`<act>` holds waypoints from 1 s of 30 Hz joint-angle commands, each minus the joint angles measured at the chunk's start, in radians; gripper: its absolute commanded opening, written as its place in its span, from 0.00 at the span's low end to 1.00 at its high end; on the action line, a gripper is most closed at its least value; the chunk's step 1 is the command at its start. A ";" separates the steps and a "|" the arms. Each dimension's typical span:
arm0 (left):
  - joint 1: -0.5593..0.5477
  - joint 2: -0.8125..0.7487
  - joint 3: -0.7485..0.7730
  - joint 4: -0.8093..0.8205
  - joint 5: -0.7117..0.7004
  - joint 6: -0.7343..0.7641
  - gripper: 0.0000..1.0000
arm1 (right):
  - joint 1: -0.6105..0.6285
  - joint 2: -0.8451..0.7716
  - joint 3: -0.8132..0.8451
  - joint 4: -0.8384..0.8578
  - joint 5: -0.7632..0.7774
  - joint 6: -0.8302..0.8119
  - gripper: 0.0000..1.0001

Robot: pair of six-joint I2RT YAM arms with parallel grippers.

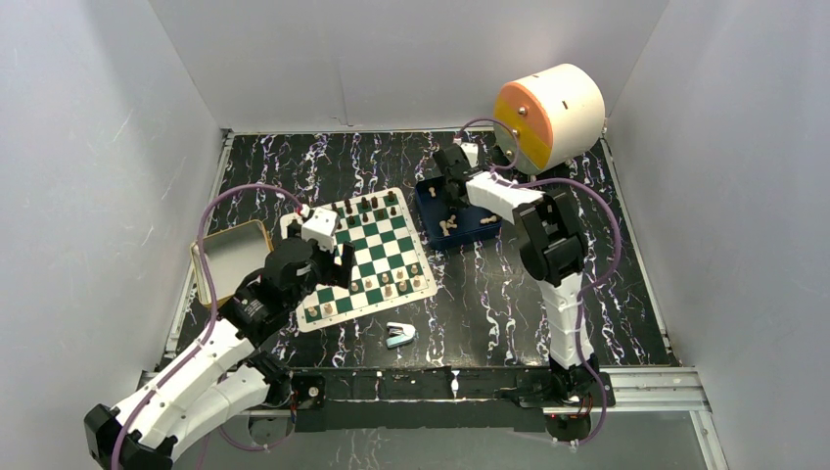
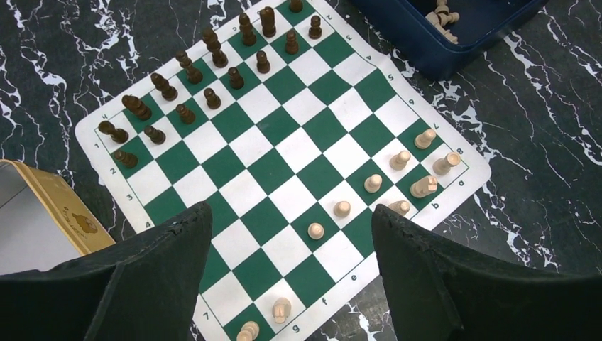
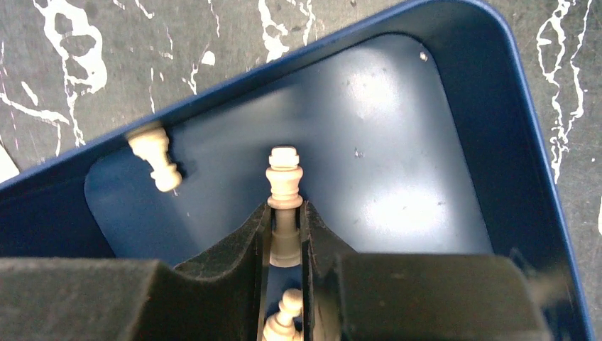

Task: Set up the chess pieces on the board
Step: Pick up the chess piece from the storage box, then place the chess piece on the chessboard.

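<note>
Two claws are seen over a black marbled table. The left claw is held wide open above the board, and nothing is caught between its fingers. The board, a green and white checkered mat with a white border, is laid flat on the table left of centre and is turned at an angle. Dark pieces are stood in two rows along one side of it. Light pieces are spread along the opposite side, most of them upright.

The right claw is found inside a dark blue tray, which is placed just beside the board's far right corner. This claw is closed on the stem of a light tan piece, whose head is shown beyond the fingertips. A second pale piece is leaned against the tray wall, and a third is partly seen farther back between the fingers.

A small light-blue stapler-like object is laid near the board's near edge, and a gold-rimmed tin is set to its left.
</note>
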 commanded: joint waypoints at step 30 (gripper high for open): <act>0.003 0.355 0.529 -0.209 0.478 -0.562 0.53 | 0.107 -0.950 -0.820 0.697 -0.871 -0.524 0.16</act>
